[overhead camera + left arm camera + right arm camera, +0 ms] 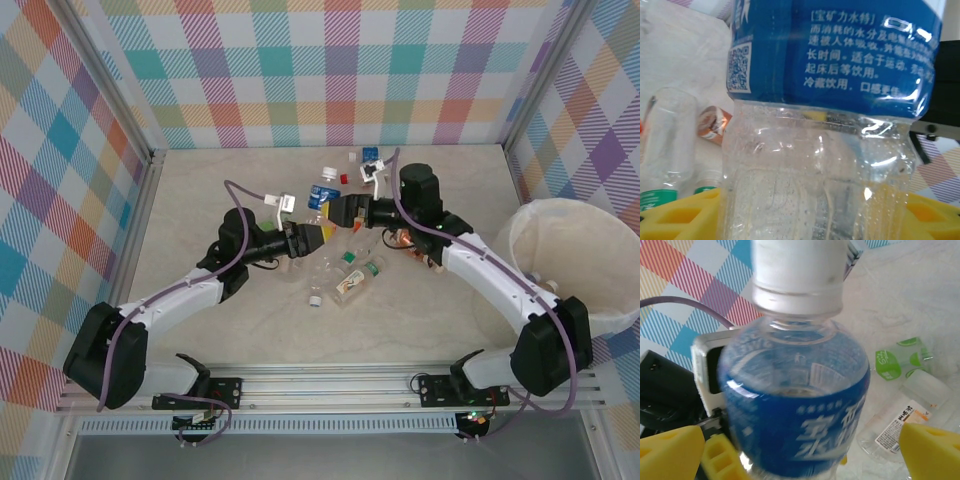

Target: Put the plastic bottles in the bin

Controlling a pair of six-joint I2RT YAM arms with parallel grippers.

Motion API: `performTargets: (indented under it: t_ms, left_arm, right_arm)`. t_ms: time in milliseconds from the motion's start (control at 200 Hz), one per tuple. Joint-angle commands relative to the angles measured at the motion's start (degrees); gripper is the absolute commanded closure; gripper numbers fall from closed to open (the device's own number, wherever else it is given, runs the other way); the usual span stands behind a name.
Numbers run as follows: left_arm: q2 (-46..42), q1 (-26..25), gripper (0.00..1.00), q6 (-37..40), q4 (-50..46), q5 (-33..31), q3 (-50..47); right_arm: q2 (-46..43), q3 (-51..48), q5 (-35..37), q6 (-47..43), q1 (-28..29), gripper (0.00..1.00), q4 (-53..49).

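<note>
The left fingers (pixel 675 217) clamp the clear blue-labelled plastic bottle (pixel 795 405) between the wide-apart right fingers (pixel 932 450) (likely a handover), since the round white bin (pixel 520 255) sits far right.

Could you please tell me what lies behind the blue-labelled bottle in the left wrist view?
Beside the blue-labelled bottle, a green-labelled bottle and an orange-labelled bottle show farther back on its left. Anything straight behind its label is covered.
</note>
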Motion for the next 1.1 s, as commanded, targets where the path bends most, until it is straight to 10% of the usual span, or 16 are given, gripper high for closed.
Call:
performTargets:
  t_ms: [0,640,905,1095]
  left_arm:
    - [0.73,-0.98,0.50,-2.09,3.81,2.80,1.86]
    - [1.98,-2.79,0.47,-2.87,6.19,-0.36,2.03]
    - [1.17,-2.79,0.01,-2.88,2.82,-3.06,2.14]
    - [-2.52,-2.79,0.00,2.20,-3.69,-6.68,1.96]
  right_arm:
    - [1.51,2.20,-3.20,1.82,0.67,0.00,4.35]
    - [1.62,-1.85,-3.51,9.29,0.72,0.42,18.12]
    - [-1.51,-2.12,1.95,5.27,0.72,0.43,12.30]
    - [-5.91,0.42,12.71,-0.57,0.45,0.44,-1.59]
